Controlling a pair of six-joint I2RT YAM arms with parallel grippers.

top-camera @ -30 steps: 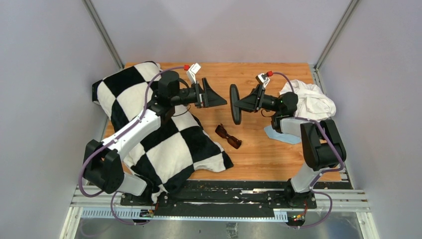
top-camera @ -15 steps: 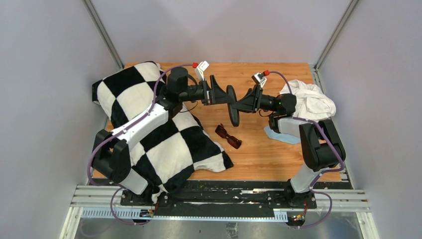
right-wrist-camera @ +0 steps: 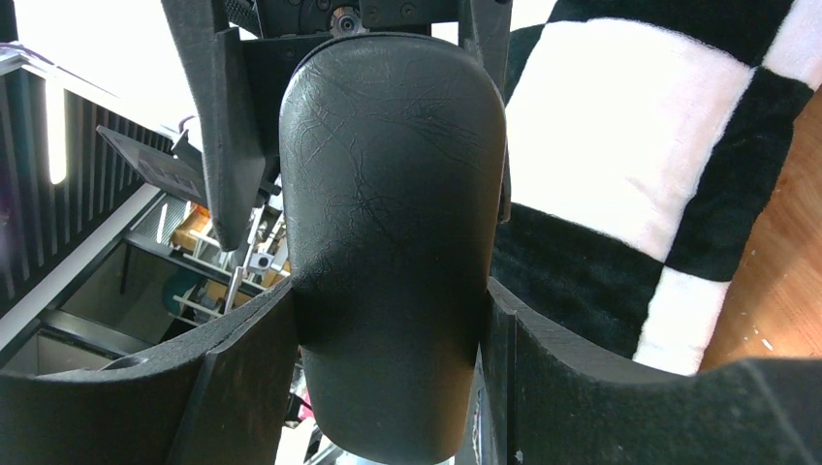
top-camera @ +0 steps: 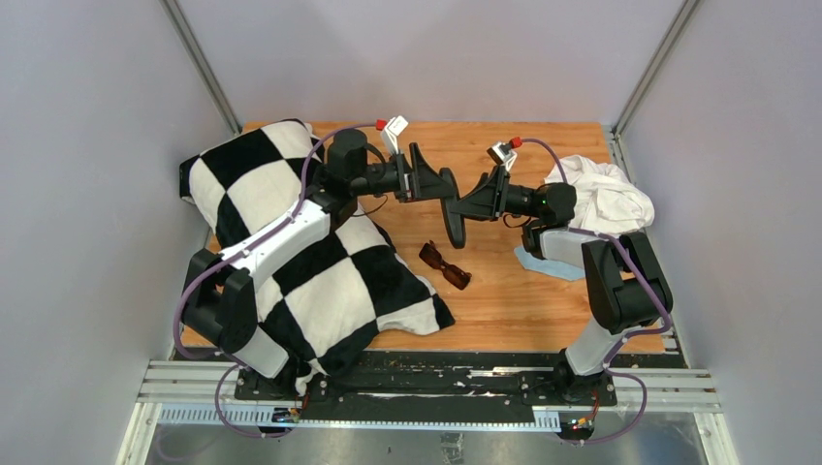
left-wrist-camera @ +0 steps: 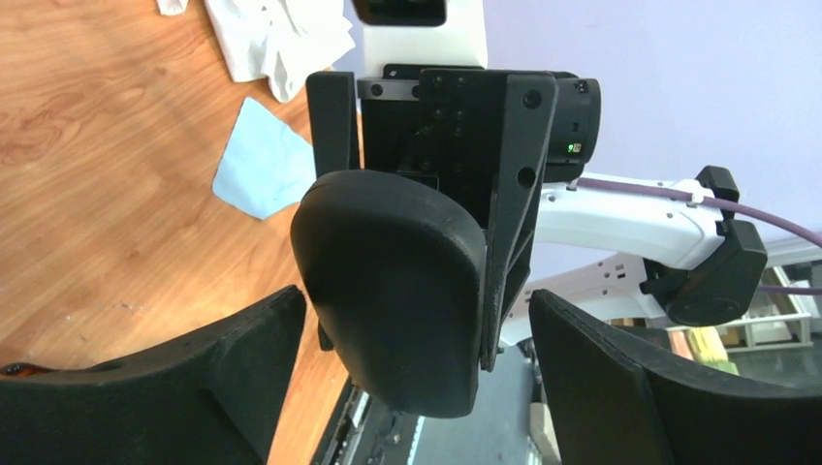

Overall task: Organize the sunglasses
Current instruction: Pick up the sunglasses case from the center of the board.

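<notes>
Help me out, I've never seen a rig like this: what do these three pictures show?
Two robot arms are bolted at the near edge of a wooden table. One picture looks down from above; the others come from a camera on each wrist. The right gripper is shut on a black oval case, held in the air. The left gripper is open, its fingers either side of that case. On the table lie the sunglasses, a blue cloth, a white cloth and a checkered pillow.

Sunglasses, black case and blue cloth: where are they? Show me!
Sunglasses (top-camera: 445, 265), top view, middle of the brown frame.
Black case (right-wrist-camera: 393, 242), right wrist view, middle of its shell.
Blue cloth (left-wrist-camera: 260, 160), left wrist view, middle of the cloth.
</notes>
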